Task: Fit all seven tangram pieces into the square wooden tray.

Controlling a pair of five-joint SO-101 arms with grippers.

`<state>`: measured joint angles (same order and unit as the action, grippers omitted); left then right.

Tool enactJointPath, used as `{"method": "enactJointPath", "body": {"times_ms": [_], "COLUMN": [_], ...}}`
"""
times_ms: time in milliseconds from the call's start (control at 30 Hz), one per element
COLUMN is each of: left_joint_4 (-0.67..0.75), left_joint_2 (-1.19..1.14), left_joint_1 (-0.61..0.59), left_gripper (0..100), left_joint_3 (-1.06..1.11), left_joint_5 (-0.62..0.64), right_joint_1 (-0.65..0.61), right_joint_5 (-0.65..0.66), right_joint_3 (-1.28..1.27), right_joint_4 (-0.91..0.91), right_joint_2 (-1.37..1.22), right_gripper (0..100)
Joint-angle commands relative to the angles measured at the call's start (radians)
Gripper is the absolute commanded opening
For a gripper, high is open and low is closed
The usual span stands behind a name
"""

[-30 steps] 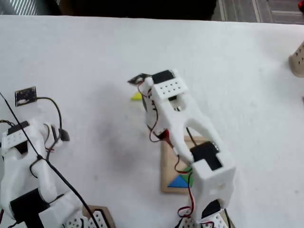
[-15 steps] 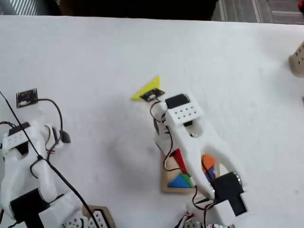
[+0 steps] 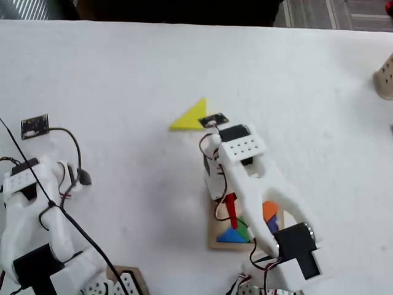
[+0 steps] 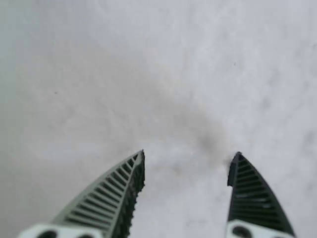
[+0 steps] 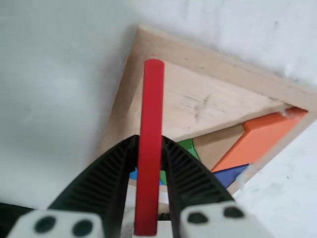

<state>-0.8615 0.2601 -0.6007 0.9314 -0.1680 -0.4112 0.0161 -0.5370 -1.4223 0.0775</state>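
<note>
**Item 1. Right jaws.** Clamped on the red piece (image 5: pixel 151 99), which stands on edge between them, gripped by its 2 flat faces. Its long axis runs out from the jaws toward a corner of the tray. In the high view it reads as a narrow strip (image 3: pixel 231 210) lying roughly near-to-far.

**Item 2. Wooden tray (image 5: pixel 213 52).** Directly below the red piece, on the table under the right arm (image 3: pixel 258 178). Bare wood shows under the piece's tip. An orange piece (image 5: pixel 257 139) and a green piece (image 5: pixel 185 146) are seated beyond that gap, and a blue piece (image 3: pixel 232 235) sits at the near edge. The count of seated pieces cannot be confirmed under the arm.

**Item 3. Governing relation.** The open floor lies straight down from the jaws. Judgement: the red piece must tip from on-edge to flat, its edges squared to the corner, before release.

**Item 4. Yellow triangle (image 3: pixel 191 117).** Flat on the table (image 3: pixel 123 74), outside the tray, just beyond its far-left side. It is nearer the right arm than the left.

**Item 5. Left jaws.** Apart and holding nothing, over bare table, with the left arm (image 3: pixel 31 203) at the near left, well apart from the tray.
</note>
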Motion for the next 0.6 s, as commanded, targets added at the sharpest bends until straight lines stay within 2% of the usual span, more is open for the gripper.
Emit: {"method": "enactJointPath", "body": {"times_ms": [0,267,433,567], "left_joint_4": [0.000,0.002,0.002,0.002], "left_joint_2": [0.041,0.041,0.041,0.041], "left_joint_1": [-0.004,-0.004,-0.004,-0.004], "left_gripper": [27,27,27,27], "left_joint_3": [-0.003,-0.003,-0.003,-0.003], "left_joint_5": [-0.014,-0.014,-0.014,-0.014], "right_joint_1": [0.010,-0.007,-0.001,-0.007], "right_joint_5": [-0.002,-0.002,-0.002,-0.002], "right_joint_3": [-0.081,-0.107,-0.101,-0.026], "right_joint_4": [0.105,0.127,0.125,0.042], "right_joint_2": [0.045,0.048,0.056,0.056], "right_gripper": [2.3,22.1,22.6,22.6]}}
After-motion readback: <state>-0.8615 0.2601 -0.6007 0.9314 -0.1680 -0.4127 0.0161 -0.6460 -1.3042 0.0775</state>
